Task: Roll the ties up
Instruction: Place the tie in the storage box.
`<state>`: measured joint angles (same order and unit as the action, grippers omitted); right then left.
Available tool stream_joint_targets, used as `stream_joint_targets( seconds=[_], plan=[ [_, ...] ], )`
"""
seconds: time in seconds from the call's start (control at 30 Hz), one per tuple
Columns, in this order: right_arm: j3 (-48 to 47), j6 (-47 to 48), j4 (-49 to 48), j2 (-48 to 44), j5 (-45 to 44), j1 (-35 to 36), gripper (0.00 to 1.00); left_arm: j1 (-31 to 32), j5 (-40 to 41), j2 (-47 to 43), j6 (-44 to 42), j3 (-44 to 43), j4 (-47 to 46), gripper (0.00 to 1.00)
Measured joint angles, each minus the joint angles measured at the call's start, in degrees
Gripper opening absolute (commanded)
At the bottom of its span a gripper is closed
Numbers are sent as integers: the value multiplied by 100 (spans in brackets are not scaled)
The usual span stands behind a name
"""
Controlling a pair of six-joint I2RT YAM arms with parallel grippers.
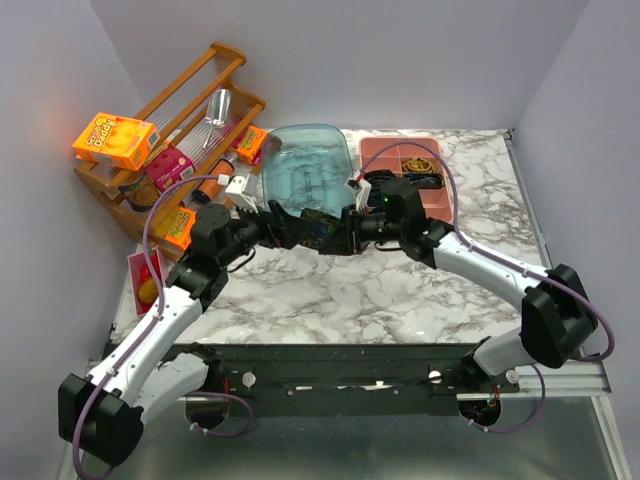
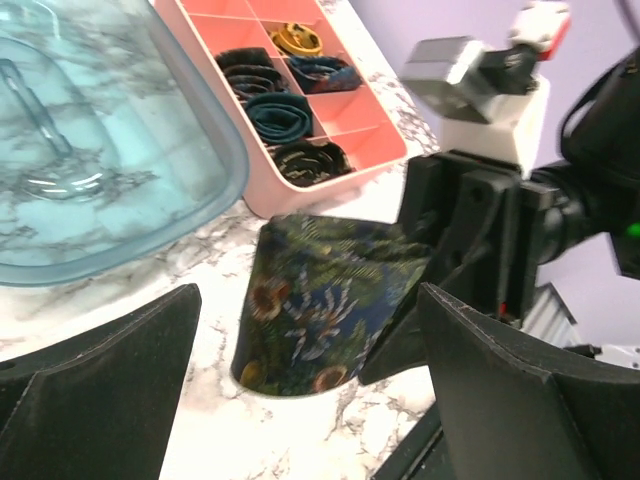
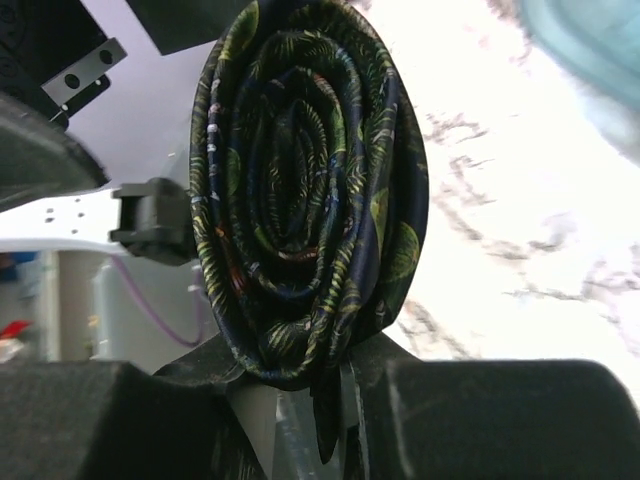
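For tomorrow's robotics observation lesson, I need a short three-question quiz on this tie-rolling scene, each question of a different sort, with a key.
1. Multiple choice: which side's gripper holds the rolled dark leaf-patterned fabric tie? A) left B) right C) neither
2. True or false: the left gripper is shut.
3. Fill in: in the top view, the pink plastic compartment tray lies to the ___ of the clear blue plastic tub.
Key: 1 B, the right gripper; 2 false, it is open; 3 right.
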<state>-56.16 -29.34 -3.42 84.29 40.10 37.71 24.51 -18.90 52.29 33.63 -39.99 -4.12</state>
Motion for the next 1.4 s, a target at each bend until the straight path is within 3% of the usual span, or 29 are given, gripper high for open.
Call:
stream_joint_targets(
  seconds=[0.3,0.53,0.87,1.1,1.4],
  plan=[
    [-402,1008,1139,-544,-1231,-127,1,0,219,245,-192,-179,87,99],
    [-409,2037,1600,-1314,-2704,-179,1,0,216,876,-343,-273,116,99],
    [-752,3563,1768,-1556,-3888,-573,1,0,221,2155,-564,-1401,391,99],
    [-1287,4658,1871,-1268,-3713,-1283,1,0,229,3254,-649,-2874,960,99],
    [-2181,5945,2013,-363,-2275,-2337,0,0,-22,4072,-811,-4116,1718,99]
  ],
)
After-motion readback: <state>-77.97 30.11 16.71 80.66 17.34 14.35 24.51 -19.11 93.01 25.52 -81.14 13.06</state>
